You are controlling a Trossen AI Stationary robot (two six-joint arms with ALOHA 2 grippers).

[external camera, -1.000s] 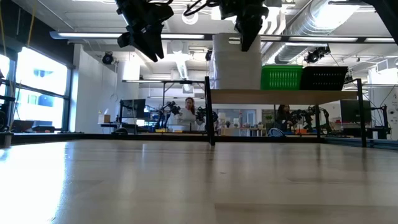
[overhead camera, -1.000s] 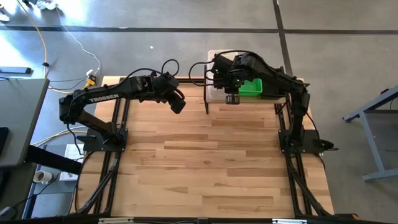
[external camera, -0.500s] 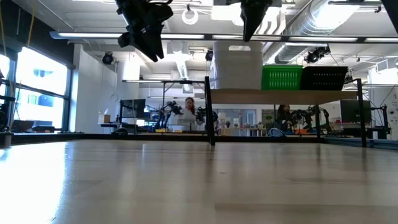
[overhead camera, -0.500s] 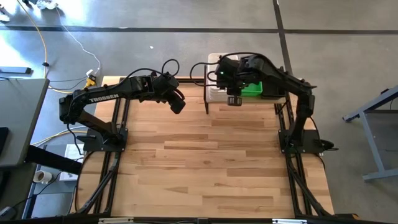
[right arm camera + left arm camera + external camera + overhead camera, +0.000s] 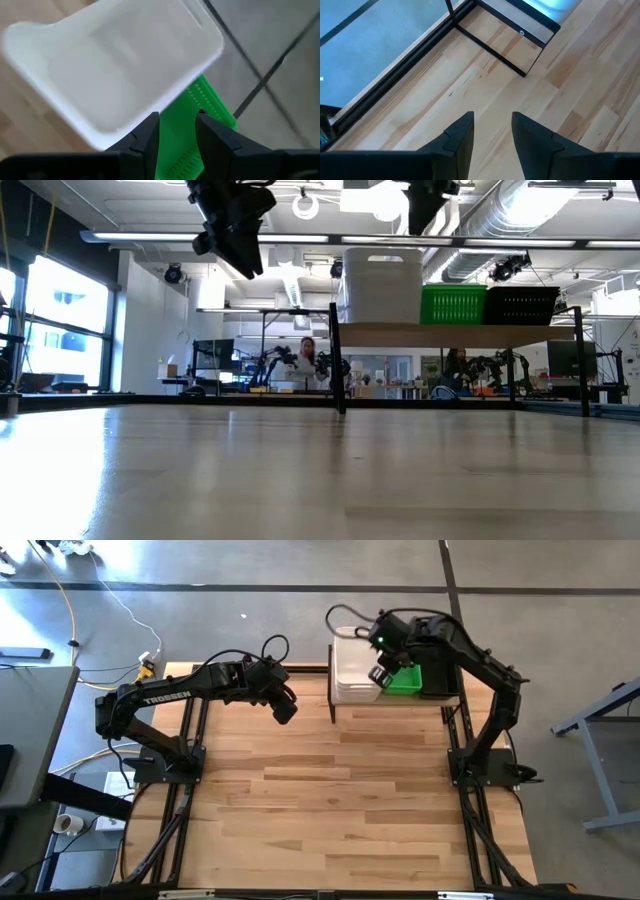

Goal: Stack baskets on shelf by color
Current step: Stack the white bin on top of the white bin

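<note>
R gripper (image 5: 176, 131): fingers a narrow gap apart, nothing between them. It hangs above the seam where the white basket stack (image 5: 352, 668) meets the green baskets (image 5: 408, 680), upper centre-right of the high view.

L gripper (image 5: 492, 132): fingers likewise slightly apart, empty, over bare table (image 5: 340, 800) just left of the shelf's black leg, upper centre-left of the high view. Waiting.

In the low view, white stack (image 5: 381, 284) sits on the shelf (image 5: 455, 329) at its left end, green (image 5: 453, 305) beside it, black baskets (image 5: 521, 305) beyond, right of centre. Whether green and black are full stacks I can't tell from here.

Risks, as I judge them:
- R arm pulls back low → a finger clips the white rim, which stands taller than its neighbours, and shoves or tips the stack off the shelf's left end.
- Descent w/o re-aiming → fingers straddle the white/green walls and jam both.
- White top basket may not be fully nested; can't confirm. A nudge could dislodge it.
- L arm swinging right → could hit the shelf leg and jolt everything.
</note>
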